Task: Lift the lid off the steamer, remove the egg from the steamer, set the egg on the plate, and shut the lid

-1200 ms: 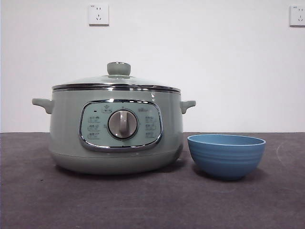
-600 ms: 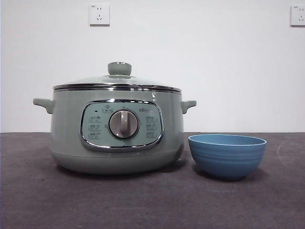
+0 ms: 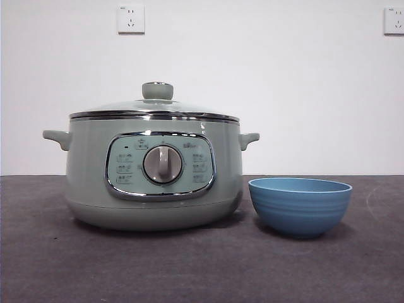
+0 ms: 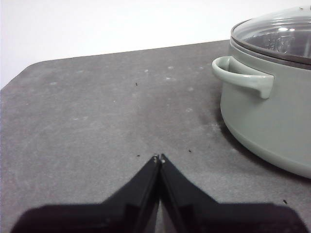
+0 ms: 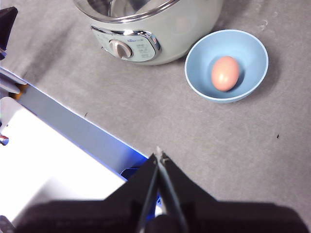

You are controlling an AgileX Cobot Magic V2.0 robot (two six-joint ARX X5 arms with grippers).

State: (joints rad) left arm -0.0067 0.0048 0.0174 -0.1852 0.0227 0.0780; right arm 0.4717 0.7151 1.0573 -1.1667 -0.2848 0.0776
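Note:
The sage-green steamer (image 3: 154,173) stands left of centre on the dark table, with the glass lid (image 3: 154,108) seated on its rim. Close to its right stands the blue plate (image 3: 300,205). In the right wrist view a brown egg (image 5: 225,73) lies inside the plate (image 5: 248,48), beside the steamer (image 5: 170,34). My right gripper (image 5: 159,155) is shut and empty, high above the table near its front edge. My left gripper (image 4: 158,158) is shut and empty, low over the table beside the steamer (image 4: 272,111), by its side handle. The lid (image 4: 282,34) shows there too.
A white and blue slab (image 5: 63,145) lies along the table's front edge in the right wrist view. Two wall sockets (image 3: 130,18) sit on the white wall behind. The grey table (image 4: 97,107) stretches bare beside the steamer.

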